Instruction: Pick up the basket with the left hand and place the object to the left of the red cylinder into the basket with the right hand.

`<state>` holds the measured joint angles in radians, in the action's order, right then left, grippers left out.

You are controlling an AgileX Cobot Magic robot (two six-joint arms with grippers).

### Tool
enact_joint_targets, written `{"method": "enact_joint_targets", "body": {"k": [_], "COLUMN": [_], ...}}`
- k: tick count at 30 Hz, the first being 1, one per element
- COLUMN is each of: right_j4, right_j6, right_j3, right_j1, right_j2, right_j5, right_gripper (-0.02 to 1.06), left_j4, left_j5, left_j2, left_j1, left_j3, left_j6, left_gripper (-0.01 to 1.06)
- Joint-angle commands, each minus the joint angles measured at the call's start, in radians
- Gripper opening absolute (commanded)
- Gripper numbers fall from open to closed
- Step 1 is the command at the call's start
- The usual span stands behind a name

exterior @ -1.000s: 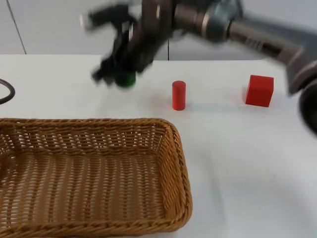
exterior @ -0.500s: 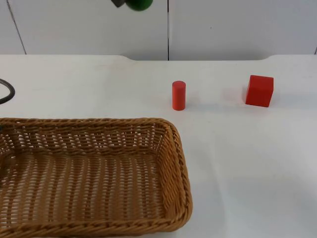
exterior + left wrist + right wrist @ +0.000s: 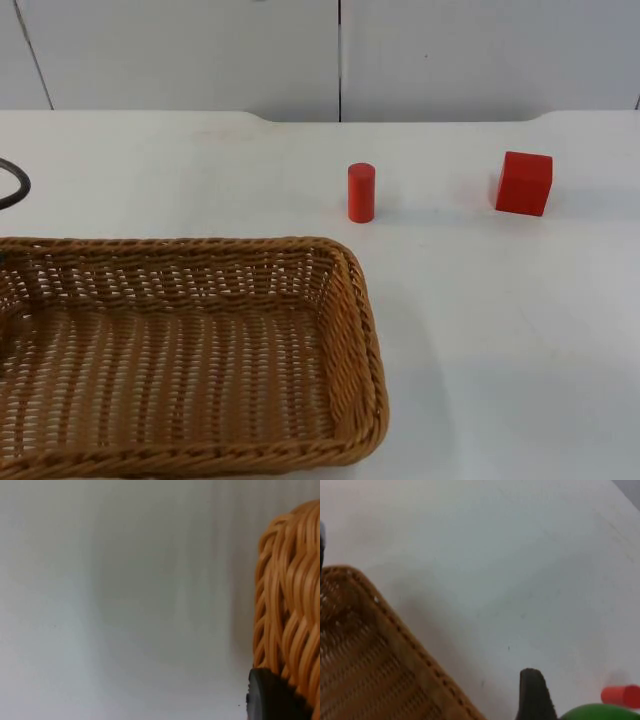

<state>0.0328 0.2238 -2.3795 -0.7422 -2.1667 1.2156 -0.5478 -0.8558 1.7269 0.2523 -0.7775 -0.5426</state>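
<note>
The woven wicker basket (image 3: pixel 180 340) fills the near left of the top view. Its rim (image 3: pixel 287 605) presses against a black fingertip (image 3: pixel 270 697) of my left gripper, which is shut on it. The red cylinder (image 3: pixel 361 192) stands upright on the white table behind the basket's right end. My right gripper (image 3: pixel 567 711) is high above the table, shut on a green rounded object (image 3: pixel 600 712) beside its black fingertip (image 3: pixel 534 695). From there I look down on the basket (image 3: pixel 365 670) and the red cylinder (image 3: pixel 621 695).
A red cube (image 3: pixel 524 183) sits on the table to the right of the cylinder. The grey partition wall (image 3: pixel 340 55) closes the far side. Bare white table (image 3: pixel 500 330) stretches to the right of the basket.
The right arm lifted the green object from the spot left of the cylinder and rose out of the top view. Basket, cylinder and cube have stayed put.
</note>
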Motion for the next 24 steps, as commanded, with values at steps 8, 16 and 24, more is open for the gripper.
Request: {"method": "enact_joint_targets", "body": {"k": [8, 16, 24], "right_j4": [0.019, 0.067, 0.075], "right_j6": [-0.026, -0.005, 0.032], "right_j3": [0.601, 1.069, 1.214], "right_j1": [-0.002, -0.054, -0.157], "right_j2": [0.355, 0.471, 0.400], "right_j5": [-0.305, -0.738, -0.990], "right_gripper": [0.00, 0.00, 0.00], "left_j4": [-0.041, -0.046, -0.048], "left_j5": [-0.010, -0.010, -0.004], "left_j2": [-0.011, -0.011, -0.011], "left_j1": [0.002, 0.002, 0.002], "left_j3": [0.004, 0.004, 0.004], "left_j6": [-0.003, -0.003, -0.003], "left_gripper": [0.00, 0.00, 0.00]}}
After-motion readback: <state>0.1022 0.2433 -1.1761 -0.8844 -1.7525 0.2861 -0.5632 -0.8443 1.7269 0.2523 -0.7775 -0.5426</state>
